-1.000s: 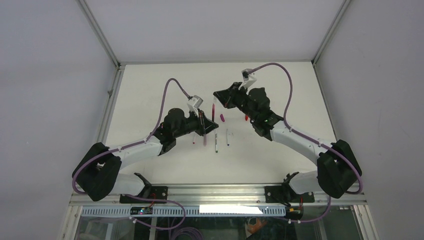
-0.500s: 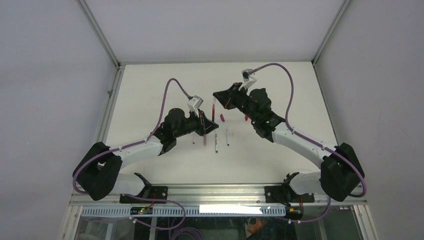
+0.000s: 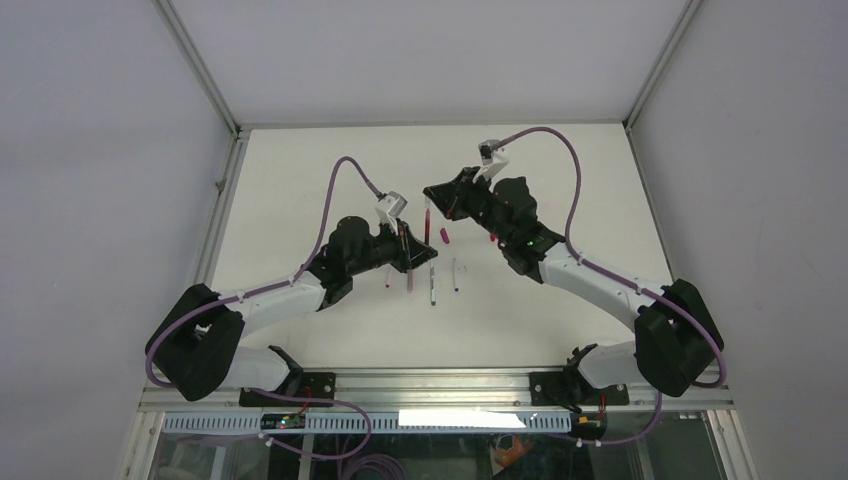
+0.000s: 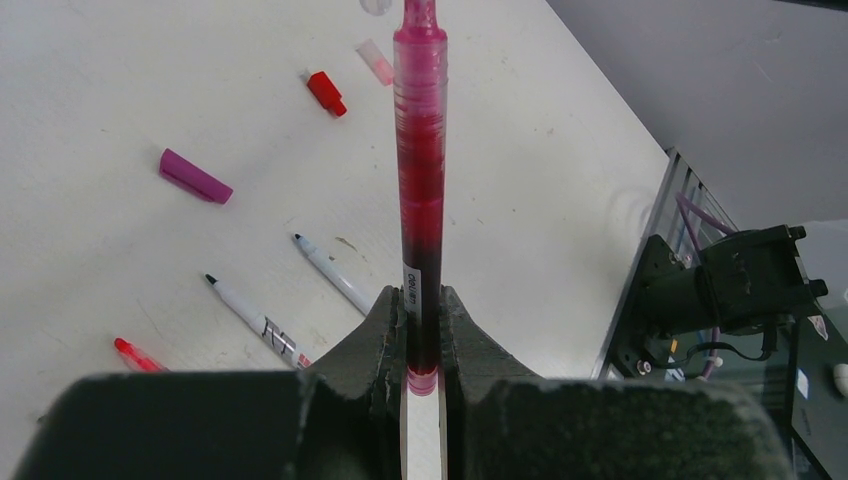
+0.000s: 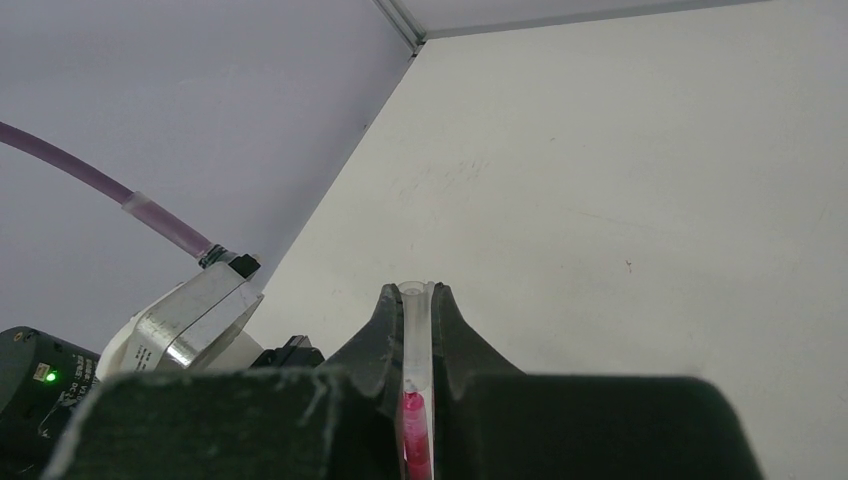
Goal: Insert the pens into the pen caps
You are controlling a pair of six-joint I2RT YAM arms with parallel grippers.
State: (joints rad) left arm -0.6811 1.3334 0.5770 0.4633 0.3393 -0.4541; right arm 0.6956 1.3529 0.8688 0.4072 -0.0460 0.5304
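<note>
My left gripper (image 4: pixel 421 300) is shut on the dark red pen (image 4: pixel 421 180), which points up and away; it also shows in the top view (image 3: pixel 427 215). My right gripper (image 5: pixel 416 300) is shut on a whitish translucent cap (image 5: pixel 416 325). The pen's pink end (image 5: pixel 413 430) sits right at the cap's mouth between the right fingers. On the table lie a magenta cap (image 4: pixel 195 176), a red cap (image 4: pixel 326 92), a pale pink cap (image 4: pixel 376 61), two white pens (image 4: pixel 335 275) (image 4: pixel 255 312) and a red pen (image 4: pixel 135 355). The blue cap is not in view.
The two grippers meet above the middle of the white table (image 3: pixel 560 160). The loose pens (image 3: pixel 433 285) lie just in front of them. The left wrist camera housing (image 5: pixel 185 320) is close beside the right fingers. Grey walls enclose the table.
My right gripper has edged slightly left, toward the pen's end. The left gripper and its pen have stayed put.
</note>
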